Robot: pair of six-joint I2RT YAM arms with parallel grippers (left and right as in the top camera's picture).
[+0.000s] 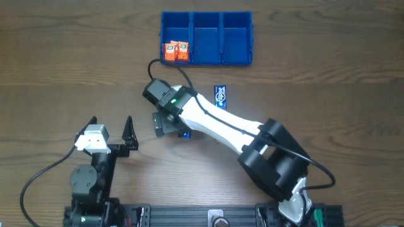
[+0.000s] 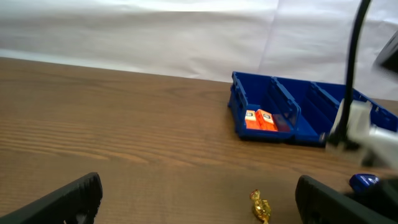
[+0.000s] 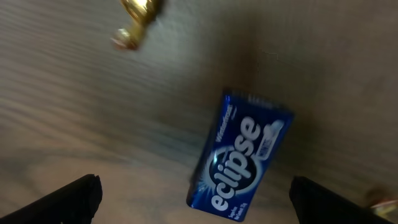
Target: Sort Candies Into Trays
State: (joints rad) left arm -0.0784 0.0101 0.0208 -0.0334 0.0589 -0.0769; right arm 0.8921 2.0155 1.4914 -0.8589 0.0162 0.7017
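Note:
A blue three-compartment tray (image 1: 221, 61) stands at the far middle of the table, with two orange candies (image 1: 177, 52) in its left compartment. My right gripper (image 3: 196, 205) hangs open over a blue gum pack (image 3: 242, 158) lying flat on the wood, with a gold wrapped candy (image 3: 138, 18) close beside it. In the top view the right gripper (image 1: 165, 123) is left of centre and the pack (image 1: 185, 134) peeks out under the arm. A second blue pack (image 1: 220, 96) lies nearer the tray. My left gripper (image 1: 112, 126) stands open near its base, holding nothing.
The left wrist view looks across the table to the tray (image 2: 308, 132), the orange candies (image 2: 261, 119), the gold candy (image 2: 260, 205) and the blue pack (image 2: 364, 181). The right arm's black cable (image 1: 165, 65) arcs close to the tray's front left corner.

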